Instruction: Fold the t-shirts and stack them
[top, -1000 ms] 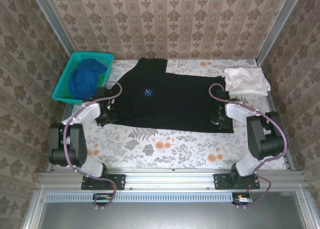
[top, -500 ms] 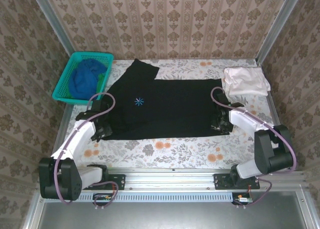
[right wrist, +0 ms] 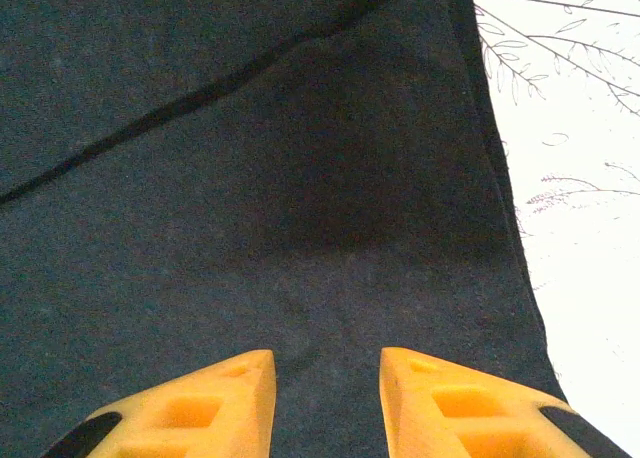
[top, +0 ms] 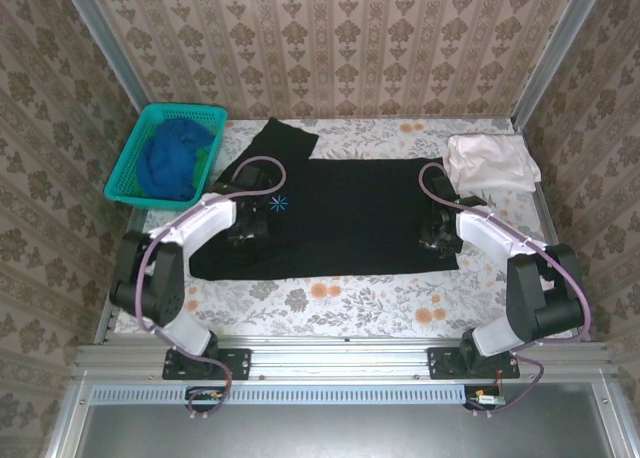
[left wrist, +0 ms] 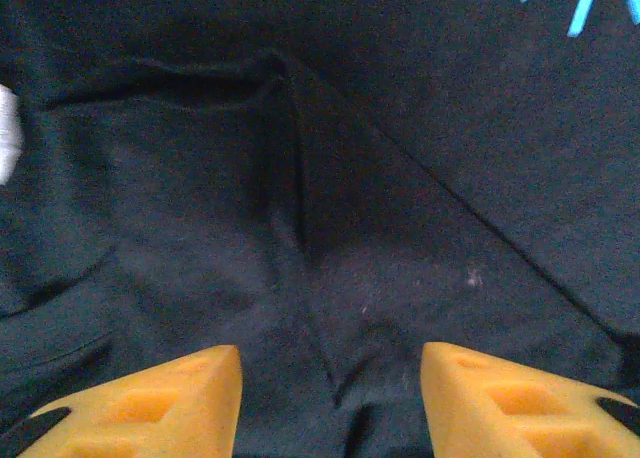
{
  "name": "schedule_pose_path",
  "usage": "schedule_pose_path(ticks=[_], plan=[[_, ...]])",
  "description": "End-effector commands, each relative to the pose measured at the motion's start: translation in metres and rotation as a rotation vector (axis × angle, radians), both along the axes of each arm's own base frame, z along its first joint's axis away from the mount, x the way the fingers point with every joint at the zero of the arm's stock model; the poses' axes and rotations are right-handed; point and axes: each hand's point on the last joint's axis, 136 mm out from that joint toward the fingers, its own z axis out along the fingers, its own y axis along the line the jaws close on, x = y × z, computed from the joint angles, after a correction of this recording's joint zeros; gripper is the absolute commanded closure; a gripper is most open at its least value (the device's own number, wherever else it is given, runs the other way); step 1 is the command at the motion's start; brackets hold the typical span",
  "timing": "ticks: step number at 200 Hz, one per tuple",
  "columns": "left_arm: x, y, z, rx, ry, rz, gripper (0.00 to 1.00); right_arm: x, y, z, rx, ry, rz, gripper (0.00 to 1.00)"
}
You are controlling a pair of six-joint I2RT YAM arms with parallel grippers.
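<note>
The black t-shirt (top: 350,218) lies spread flat across the table, its light-blue starburst (top: 279,202) towards the left and one sleeve pointing to the back. My left gripper (top: 246,224) hovers over the shirt just left of the starburst. In the left wrist view it (left wrist: 330,398) is open above wrinkled black cloth (left wrist: 400,178), with the starburst (left wrist: 590,3) at top right. My right gripper (top: 438,236) is over the shirt's right end. Its jaws (right wrist: 328,398) stand apart over flat cloth (right wrist: 250,178), holding nothing. A pale white t-shirt (top: 490,163) lies folded at the back right. A blue t-shirt (top: 170,158) is bunched in the basket.
The teal mesh basket (top: 128,168) sits at the back left corner. Floral table cover (top: 330,298) shows in front of the shirt, and to the right of the shirt's hem (right wrist: 580,128). Papered walls and metal posts close in the back and both sides.
My left gripper has opened and moved right from the shirt's left edge to beside the starburst. The shirt has shifted slightly left and forward. The right gripper has stayed over the right end.
</note>
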Motion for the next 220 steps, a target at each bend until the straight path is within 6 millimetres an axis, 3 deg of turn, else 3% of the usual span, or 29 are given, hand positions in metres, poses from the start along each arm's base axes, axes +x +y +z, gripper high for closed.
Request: schedule_pose_path(ticks=[1,44,57,75,93,122,131,186,197,214,220], plan=[[0.013,-0.015,-0.007,-0.058,0.001,0.015,0.5,0.005,0.005,0.001,0.014,-0.013,0.031,0.65],[0.017,-0.017,-0.023,-0.043,0.038,0.017,0.52,0.007,0.001,0.001,-0.006,-0.012,0.039,0.64],[0.018,-0.019,-0.025,-0.047,0.043,0.013,0.64,0.007,0.001,0.0,-0.009,-0.009,0.039,0.65],[0.023,-0.022,-0.019,-0.052,0.028,0.001,0.89,0.007,0.0,0.0,-0.015,-0.011,0.04,0.65],[0.032,-0.027,-0.005,-0.053,-0.007,-0.016,1.0,0.006,-0.001,-0.001,-0.016,-0.013,0.038,0.64],[0.054,-0.04,0.011,-0.027,-0.042,-0.069,1.0,0.005,-0.002,-0.004,-0.018,-0.011,0.036,0.65],[0.056,-0.057,0.013,-0.016,-0.04,-0.119,1.0,0.005,-0.001,-0.005,-0.017,-0.007,0.034,0.65],[0.092,-0.088,-0.003,0.034,-0.021,-0.214,1.0,0.003,-0.001,-0.011,-0.008,-0.003,0.028,0.64],[0.095,-0.09,-0.008,0.051,-0.003,-0.224,0.76,0.002,0.0,-0.012,-0.006,0.004,0.033,0.64],[0.098,-0.086,-0.016,0.095,0.021,-0.225,0.59,0.002,0.002,-0.011,-0.002,0.003,0.038,0.65],[0.099,-0.082,-0.016,0.112,0.025,-0.224,0.58,0.002,0.002,-0.01,-0.002,0.001,0.038,0.65]])
